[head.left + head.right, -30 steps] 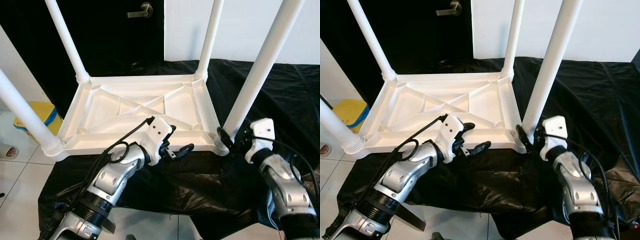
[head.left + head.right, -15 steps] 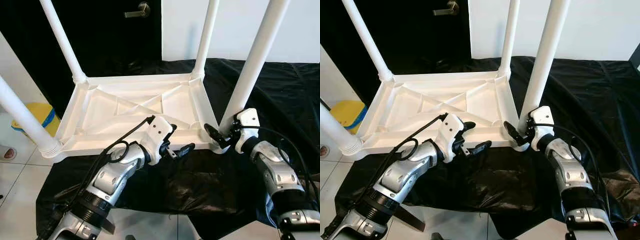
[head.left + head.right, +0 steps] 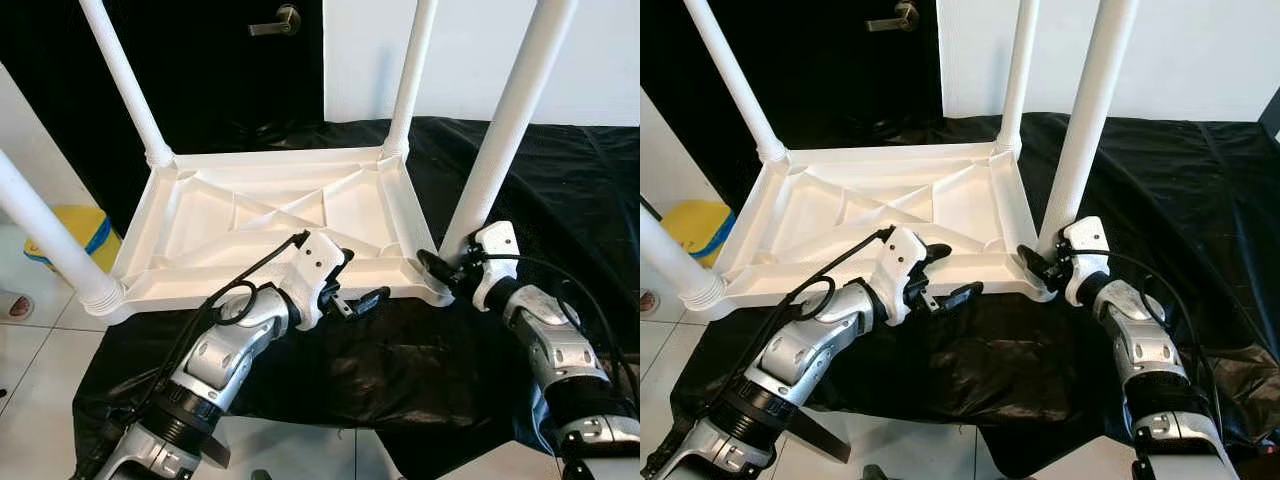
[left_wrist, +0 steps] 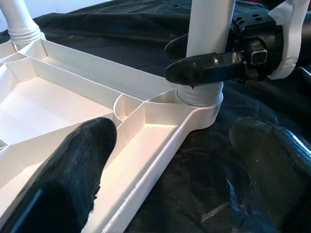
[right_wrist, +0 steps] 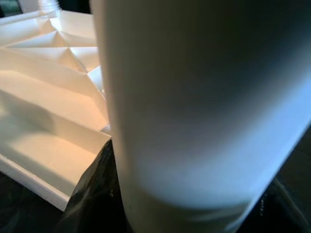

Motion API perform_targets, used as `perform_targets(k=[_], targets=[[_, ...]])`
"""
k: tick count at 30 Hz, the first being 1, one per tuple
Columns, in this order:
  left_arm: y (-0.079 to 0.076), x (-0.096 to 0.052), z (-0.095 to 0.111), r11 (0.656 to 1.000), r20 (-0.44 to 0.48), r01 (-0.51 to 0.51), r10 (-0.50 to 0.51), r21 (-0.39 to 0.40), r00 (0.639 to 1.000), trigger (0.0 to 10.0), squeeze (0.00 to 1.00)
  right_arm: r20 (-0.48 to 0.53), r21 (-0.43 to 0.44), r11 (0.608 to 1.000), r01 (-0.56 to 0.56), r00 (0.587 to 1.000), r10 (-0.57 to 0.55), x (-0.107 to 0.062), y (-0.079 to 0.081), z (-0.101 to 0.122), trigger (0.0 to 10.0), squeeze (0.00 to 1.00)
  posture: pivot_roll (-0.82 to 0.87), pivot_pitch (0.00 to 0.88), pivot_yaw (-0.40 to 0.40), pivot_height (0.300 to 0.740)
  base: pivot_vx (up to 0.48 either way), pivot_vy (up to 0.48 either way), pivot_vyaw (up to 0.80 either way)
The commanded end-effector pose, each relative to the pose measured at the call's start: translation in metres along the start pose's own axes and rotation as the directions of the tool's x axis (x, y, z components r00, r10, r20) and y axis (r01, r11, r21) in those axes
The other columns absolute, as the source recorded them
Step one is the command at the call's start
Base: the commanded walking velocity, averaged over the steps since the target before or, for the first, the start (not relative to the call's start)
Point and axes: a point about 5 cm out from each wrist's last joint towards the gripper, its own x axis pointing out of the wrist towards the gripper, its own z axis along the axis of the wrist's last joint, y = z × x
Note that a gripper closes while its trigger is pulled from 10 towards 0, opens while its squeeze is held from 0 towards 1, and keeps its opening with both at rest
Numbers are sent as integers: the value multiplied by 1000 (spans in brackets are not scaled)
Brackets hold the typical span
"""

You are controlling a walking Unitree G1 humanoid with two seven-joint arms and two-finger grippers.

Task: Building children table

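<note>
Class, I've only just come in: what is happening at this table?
A white plastic children's table lies upside down on a black sheet, four legs pointing up. The right gripper has its fingers around the base of the near right leg. The left gripper is open beside the tabletop's near edge.

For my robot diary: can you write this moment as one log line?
step: seating table leg | right gripper: around leg base | left gripper: open at upturned tabletop rim | surface: black sheet
</note>
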Motion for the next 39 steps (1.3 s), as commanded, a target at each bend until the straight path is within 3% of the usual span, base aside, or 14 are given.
perform_targets(k=[1,5,10,12,13,15,21,26,27,28,29,37,38,39], targets=[[-8,0,-1,991,-9,135,-135,2,991,10000,0,3,44,998,48,999,-48,-2,1,-3,10000,0,-118,65,21,740,0,0,0],[-9,1,0,990,-2,138,-138,-1,990,10000,0,10,67,986,152,988,-153,-4,5,-4,10000,0,-124,66,22,740,0,0,0],[-9,1,-1,991,-4,136,-136,-6,991,10000,0,-15,126,939,319,947,-320,-5,14,-7,10000,0,-129,70,19,740,0,0,0],[-8,2,-1,991,-3,134,-134,-6,991,10000,0,-53,113,884,454,891,-451,-7,21,-11,10000,0,-137,74,24,740,0,0,0],[-8,2,-1,991,-3,134,-134,-6,991,10000,0,-53,113,884,454,891,-451,-7,21,-11,10000,0,-137,74,24,740,0,0,0],[-8,3,1,990,0,141,-141,-4,990,10000,0,-64,123,836,535,845,-531,-8,33,-13,10000,0,-137,75,23,740,0,0,0],[-7,3,2,990,3,139,-139,-2,990,10000,0,-83,142,759,635,772,-630,-6,54,-14,10000,0,-137,75,23,740,0,0,0],[-9,4,2,989,2,150,-150,-3,989,10000,0,-21,144,794,591,804,-594,-6,55,-3,10000,8,-150,82,32,740,0,0,0],[-9,4,2,989,2,151,-151,-2,989,10000,0,-18,143,796,589,805,-592,-7,54,-3,10000,737,-150,82,32,740,0,0,0],[-9,4,2,989,2,151,-151,-2,989,10000,0,-18,143,796,589,805,-592,-7,54,-3,10000,737,-150,82,32,740,0,0,0],[-8,5,2,989,3,151,-151,-2,989,10000,0,-4,147,806,573,815,-579,-8,53,-1,10000,1000,-152,81,34,740,0,0,0],[-6,3,1,988,-5,152,-152,7,988,10000,0,59,127,827,548,828,-557,-20,46,9,10000,1000,-154,86,36,740,0,0,0],[-5,3,1,988,-5,152,-152,7,988,10000,0,63,126,828,547,828,-557,-22,45,9,10000,0,-154,86,36,740,0,0,0],[-4,2,0,988,-11,153,-153,14,988,10000,0,71,121,824,553,823,-563,-24,42,10,10000,0,-154,88,38,740,0,0,0]])
